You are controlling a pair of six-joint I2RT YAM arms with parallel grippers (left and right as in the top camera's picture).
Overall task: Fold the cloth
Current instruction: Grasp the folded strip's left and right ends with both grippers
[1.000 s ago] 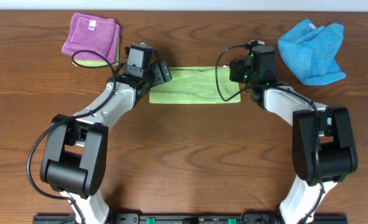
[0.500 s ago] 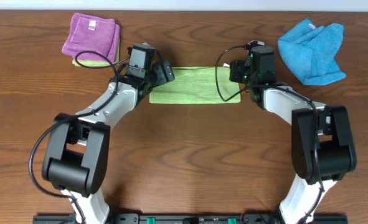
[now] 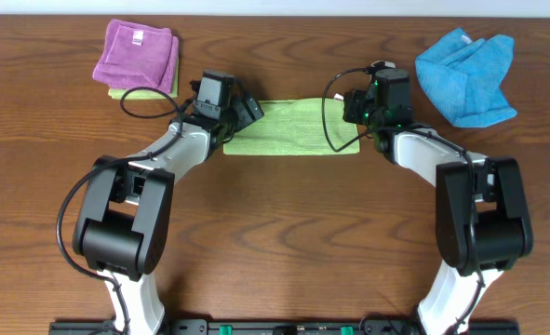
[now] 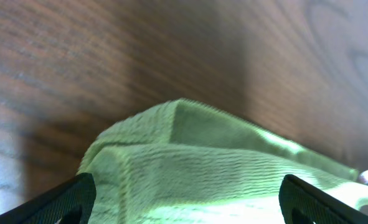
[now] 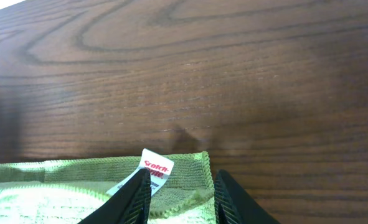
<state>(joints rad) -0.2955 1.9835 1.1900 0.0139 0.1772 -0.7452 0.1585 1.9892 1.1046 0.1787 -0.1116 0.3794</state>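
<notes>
The green cloth lies on the wooden table as a long folded strip. My left gripper is at its left end, jaws wide open, and the raised, rumpled end of the cloth sits between the fingertips. My right gripper is at the cloth's right end. Its fingers stand partly apart over the far right corner, next to the white label. The cloth there rises in a fold between them.
A folded purple cloth lies on another green cloth at the back left. A crumpled blue cloth lies at the back right. The table's far edge runs just behind them.
My left gripper has shifted slightly right and down along the cloth's left end. The right arm and the cloth have not visibly moved.
</notes>
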